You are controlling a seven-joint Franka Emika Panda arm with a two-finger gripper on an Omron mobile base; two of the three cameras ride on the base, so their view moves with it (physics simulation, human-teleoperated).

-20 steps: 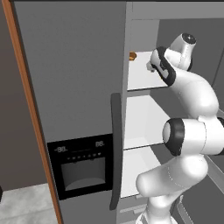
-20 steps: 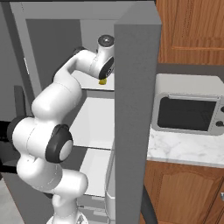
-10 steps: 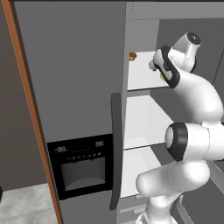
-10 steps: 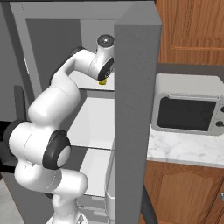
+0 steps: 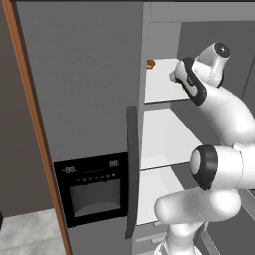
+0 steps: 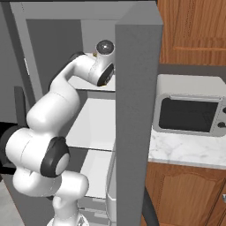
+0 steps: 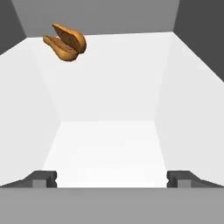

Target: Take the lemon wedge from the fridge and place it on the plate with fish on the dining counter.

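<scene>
The gripper (image 7: 112,178) is seen wide open, with nothing between its fingertips (image 7: 41,178), reaching over a white upper shelf (image 5: 162,84) of the fridge (image 5: 84,99). Farther back on that shelf, toward the rear corner, an orange-brown lump (image 7: 65,42) is seen. The lemon wedge cannot be made out. Beside the fridge, a microwave (image 6: 190,114) rests on a marble bench (image 6: 185,150).

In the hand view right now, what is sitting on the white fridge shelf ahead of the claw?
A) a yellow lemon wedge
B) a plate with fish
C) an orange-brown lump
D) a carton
C: the hand view shows the orange-brown lump far back on the shelf.
</scene>
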